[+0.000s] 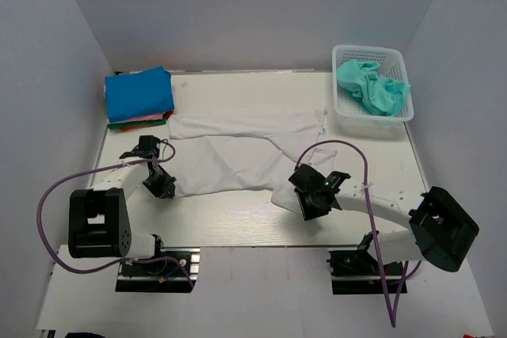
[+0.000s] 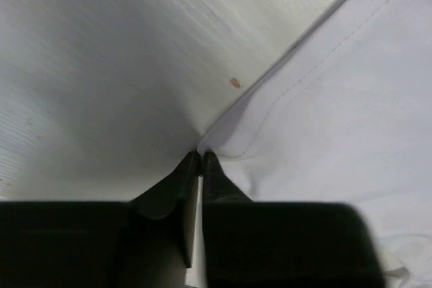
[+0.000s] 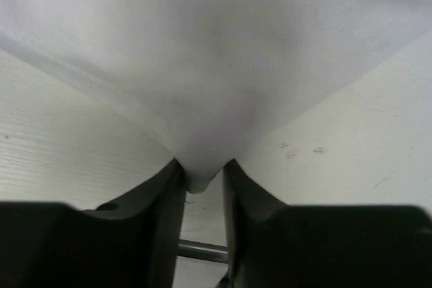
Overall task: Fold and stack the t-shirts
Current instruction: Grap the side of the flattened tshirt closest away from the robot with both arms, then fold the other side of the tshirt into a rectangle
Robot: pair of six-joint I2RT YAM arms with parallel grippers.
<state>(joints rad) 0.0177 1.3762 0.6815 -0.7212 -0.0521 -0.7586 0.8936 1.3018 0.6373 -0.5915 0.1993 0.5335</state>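
Note:
A white t-shirt (image 1: 238,144) lies spread out across the middle of the table. My left gripper (image 1: 161,187) is down at its near left corner. In the left wrist view the gripper (image 2: 200,155) has its tips together, pinching that corner of the shirt (image 2: 337,133). My right gripper (image 1: 307,202) is at the shirt's near right corner, where the cloth is bunched. In the right wrist view the gripper (image 3: 202,166) has a gap between its fingers, and the tip of the white cloth (image 3: 216,45) sits in that gap.
At the back left stands a stack of folded shirts, with a bright blue one (image 1: 139,93) on top and pink, green and red edges below. A white lattice basket (image 1: 342,108) at the back right holds a crumpled teal shirt (image 1: 372,89).

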